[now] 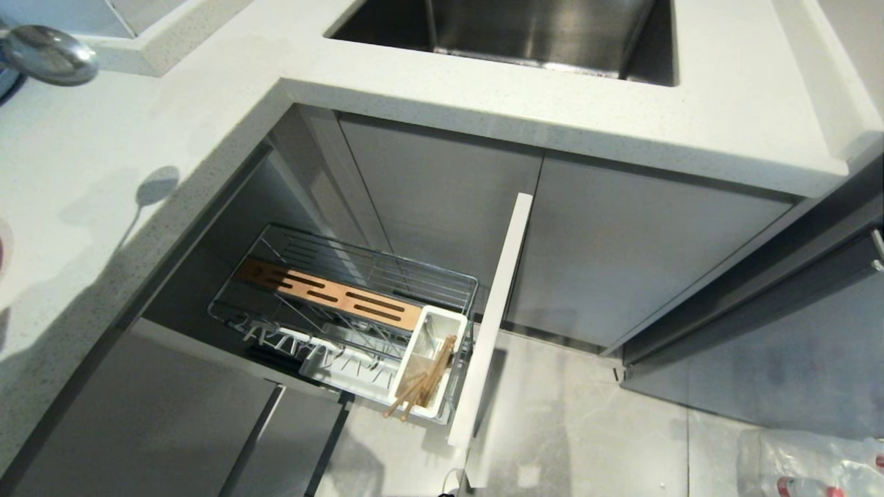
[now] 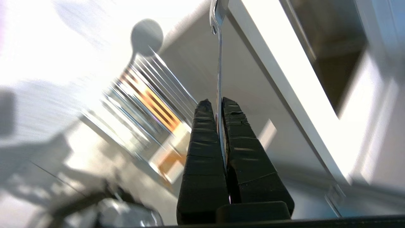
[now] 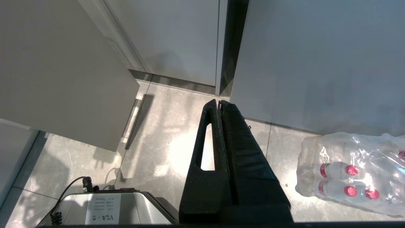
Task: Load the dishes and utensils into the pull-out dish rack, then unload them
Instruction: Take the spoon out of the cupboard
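The left gripper (image 2: 218,104) is clamped on the spoon (image 2: 219,76), whose handle runs straight out past the fingertips, bowl end farthest away. The pull-out dish rack (image 1: 345,310) lies below and beyond; its white caddy (image 1: 428,362) already holds the chopsticks (image 1: 425,383). The right gripper (image 3: 219,103) is parked, jaws closed on nothing, over the floor.

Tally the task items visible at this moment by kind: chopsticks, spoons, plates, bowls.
Light wooden chopsticks, standing in the white plastic caddy: about 4
Slim grey metal spoon, held in the left gripper: 1
Plates: 0
Bowls: 0
Total: about 5
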Motion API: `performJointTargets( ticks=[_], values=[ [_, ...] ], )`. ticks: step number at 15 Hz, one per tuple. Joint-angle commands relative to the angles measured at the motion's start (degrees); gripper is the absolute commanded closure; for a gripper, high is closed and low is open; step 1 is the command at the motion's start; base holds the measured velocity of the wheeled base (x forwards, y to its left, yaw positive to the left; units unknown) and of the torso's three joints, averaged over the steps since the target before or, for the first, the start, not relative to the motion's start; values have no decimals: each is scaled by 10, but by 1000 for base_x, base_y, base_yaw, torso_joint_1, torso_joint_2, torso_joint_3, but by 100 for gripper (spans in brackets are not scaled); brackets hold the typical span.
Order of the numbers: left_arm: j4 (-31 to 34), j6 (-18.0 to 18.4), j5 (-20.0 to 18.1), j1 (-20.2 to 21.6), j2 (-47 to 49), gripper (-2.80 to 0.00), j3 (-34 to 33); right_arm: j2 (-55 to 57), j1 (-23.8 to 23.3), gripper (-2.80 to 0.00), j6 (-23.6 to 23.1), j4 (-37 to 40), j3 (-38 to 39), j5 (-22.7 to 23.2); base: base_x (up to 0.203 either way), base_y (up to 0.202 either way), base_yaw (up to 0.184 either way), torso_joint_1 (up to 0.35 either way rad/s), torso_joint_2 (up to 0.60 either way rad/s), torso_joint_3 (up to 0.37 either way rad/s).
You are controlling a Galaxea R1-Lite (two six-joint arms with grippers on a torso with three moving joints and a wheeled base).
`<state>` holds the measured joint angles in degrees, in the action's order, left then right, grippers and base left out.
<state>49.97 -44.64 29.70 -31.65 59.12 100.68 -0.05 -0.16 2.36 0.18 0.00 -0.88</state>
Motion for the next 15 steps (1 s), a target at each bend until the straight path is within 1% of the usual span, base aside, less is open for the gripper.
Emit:
performJointTargets(
  ticks=[1,3,7,11,13,15],
  values=[
    [2,12,8,51,-26,0,1,0,0,0,0,0,1,0,0,0,0,0,0,0],
    [2,23,24,94,-37,0,-6,0,0,0,0,0,1,0,0,0,0,0,0,0],
    [2,32,33,247,-49,0,-32,0,0,0,0,0,1,0,0,0,0,0,0,0],
    [-2,30,32,381,-31,0,-56,0,0,0,0,0,1,0,0,0,0,0,0,0],
    [-11,21,31,436,-5,0,-74,0,0,0,0,0,1,0,0,0,0,0,0,0],
    [-46,6,30,462,20,0,-104,0,0,0,0,0,1,0,0,0,0,0,0,0]
  ],
)
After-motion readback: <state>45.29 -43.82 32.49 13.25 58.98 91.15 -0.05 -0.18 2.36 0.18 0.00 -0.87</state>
